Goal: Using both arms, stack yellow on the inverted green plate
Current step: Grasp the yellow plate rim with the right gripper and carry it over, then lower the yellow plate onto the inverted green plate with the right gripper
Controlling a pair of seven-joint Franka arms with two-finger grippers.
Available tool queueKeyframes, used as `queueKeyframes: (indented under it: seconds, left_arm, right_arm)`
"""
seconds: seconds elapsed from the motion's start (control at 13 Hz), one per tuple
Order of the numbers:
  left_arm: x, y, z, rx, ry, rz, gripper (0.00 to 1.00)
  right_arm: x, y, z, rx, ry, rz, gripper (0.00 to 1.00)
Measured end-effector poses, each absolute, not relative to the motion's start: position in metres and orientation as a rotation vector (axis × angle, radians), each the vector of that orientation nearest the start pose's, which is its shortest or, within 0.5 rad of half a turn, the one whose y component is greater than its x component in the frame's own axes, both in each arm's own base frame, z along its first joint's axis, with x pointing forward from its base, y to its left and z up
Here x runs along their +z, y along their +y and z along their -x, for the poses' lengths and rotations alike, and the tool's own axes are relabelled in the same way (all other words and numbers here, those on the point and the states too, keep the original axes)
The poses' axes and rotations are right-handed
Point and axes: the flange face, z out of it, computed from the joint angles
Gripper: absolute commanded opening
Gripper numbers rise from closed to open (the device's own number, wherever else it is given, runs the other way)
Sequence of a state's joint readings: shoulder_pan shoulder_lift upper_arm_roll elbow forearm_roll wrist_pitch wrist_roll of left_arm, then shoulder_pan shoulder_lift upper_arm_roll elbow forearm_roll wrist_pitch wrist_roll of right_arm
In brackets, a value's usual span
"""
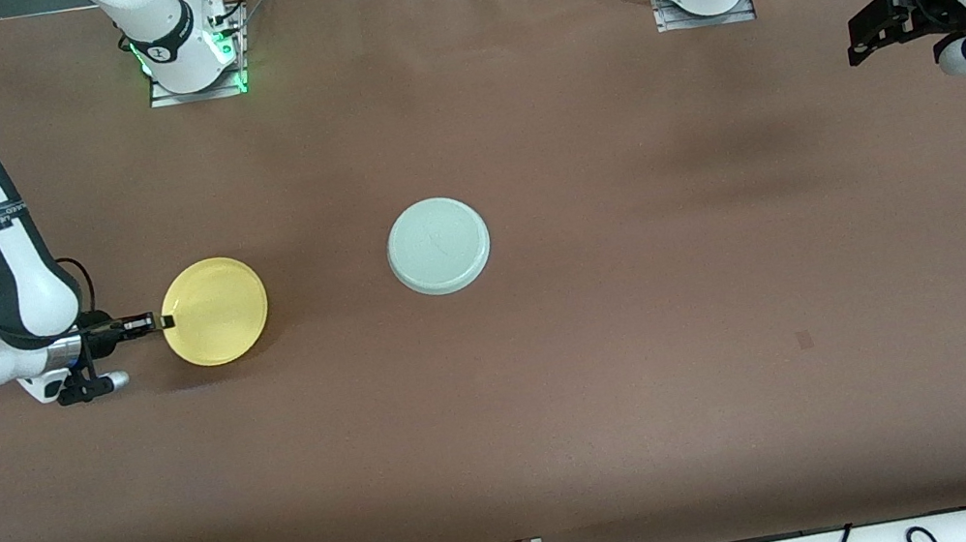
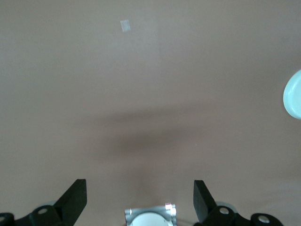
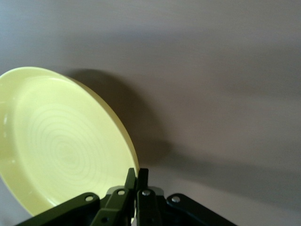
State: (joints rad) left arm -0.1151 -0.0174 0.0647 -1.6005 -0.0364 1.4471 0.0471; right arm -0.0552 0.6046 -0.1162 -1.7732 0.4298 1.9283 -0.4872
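Note:
The yellow plate (image 1: 215,311) lies toward the right arm's end of the table, hollow side up. My right gripper (image 1: 166,321) is shut on its rim at the edge facing that end; in the right wrist view the rim of the yellow plate (image 3: 66,141) is pinched between the black fingers (image 3: 131,180). The green plate (image 1: 438,245) rests upside down, base ring up, near the table's middle; a sliver of the green plate (image 2: 294,95) shows in the left wrist view. My left gripper (image 1: 870,34) hangs open and is moving above the left arm's end of the table, with nothing between its fingers (image 2: 75,197).
The brown table cloth (image 1: 617,366) is bare around both plates. The arm bases (image 1: 193,59) stand along the table's edge farthest from the front camera. Cables lie below the edge nearest that camera.

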Motion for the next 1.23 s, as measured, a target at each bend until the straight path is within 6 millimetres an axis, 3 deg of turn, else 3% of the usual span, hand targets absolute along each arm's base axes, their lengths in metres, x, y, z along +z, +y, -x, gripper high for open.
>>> queueKeyframes:
  seconds: [0.15, 0.31, 0.62, 0.85, 1.0, 1.08, 1.23]
  left_arm:
    - [0.602, -0.02, -0.539, 0.146, 0.163, 3.173, 1.0]
    - [0.597, -0.007, -0.544, 0.115, 0.18, 3.175, 1.0]
    - [0.594, 0.012, -0.547, 0.099, 0.172, 3.177, 1.0]
    - [0.599, 0.031, -0.552, 0.026, 0.25, 3.129, 1.0]
    - [0.6, 0.035, -0.553, 0.018, 0.304, 3.106, 1.0]
    - [0.6, 0.035, -0.552, 0.025, 0.315, 3.102, 1.0]
    - [0.599, 0.034, -0.551, 0.043, 0.32, 3.102, 1.0]
  right_arm:
    - [0.217, -0.044, -0.621, 0.449, -0.091, 2.662, 0.0]
    - [0.231, -0.002, -0.628, 0.458, -0.079, 2.659, 0.0]
    - [0.238, 0.112, -0.624, 0.485, -0.152, 2.689, 0.0]
    - [0.243, 0.212, -0.606, 0.451, -0.209, 2.743, 0.0]
    - [0.244, 0.274, -0.582, 0.398, -0.286, 2.771, 0.0]
    - [0.239, 0.292, -0.572, 0.379, -0.312, 2.781, 0.0]
    - [0.223, 0.306, -0.556, 0.349, -0.334, 2.8, 0.0]
